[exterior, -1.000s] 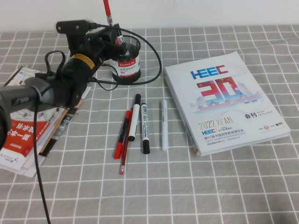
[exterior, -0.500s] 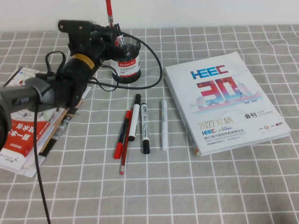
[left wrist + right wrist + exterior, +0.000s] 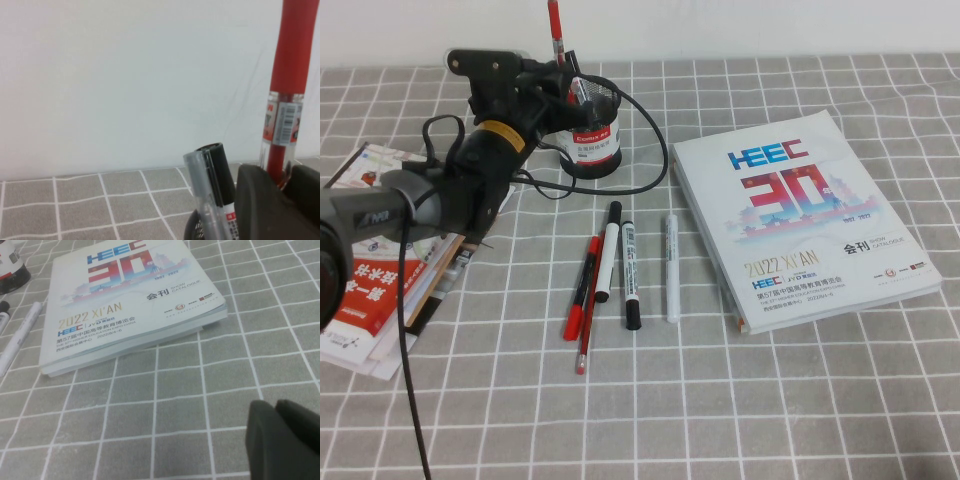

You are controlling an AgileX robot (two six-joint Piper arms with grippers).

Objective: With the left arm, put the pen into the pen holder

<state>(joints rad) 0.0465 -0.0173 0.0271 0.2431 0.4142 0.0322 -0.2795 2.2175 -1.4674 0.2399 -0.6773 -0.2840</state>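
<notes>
I hold the pen (image 3: 554,32) upright in the left gripper (image 3: 563,82), fingers clamped on its lower barrel, directly above the pen holder (image 3: 591,128) at the far edge of the checked cloth. From the left wrist camera, the red barrel (image 3: 290,65) rises between the black fingertips (image 3: 261,200), a barcode sticker wrapped around its clear section, with a grey pen (image 3: 207,192) and a black-capped marker (image 3: 218,172) standing in the cup just beside it.

Against the frame of half a second ago, the left arm (image 3: 440,195) has edged slightly toward the holder, and the pen sits a touch lower.

The holder's red-and-white label is too small for me to read. Right of the holder lies a catalogue (image 3: 798,215) printed "HEEC", "30" and "2022 XI'AN". Loose pens (image 3: 610,270) lie in front of the holder.

The right gripper (image 3: 285,440) hovers low over the cloth in front of the catalogue; whether its fingers are apart I cannot tell.
</notes>
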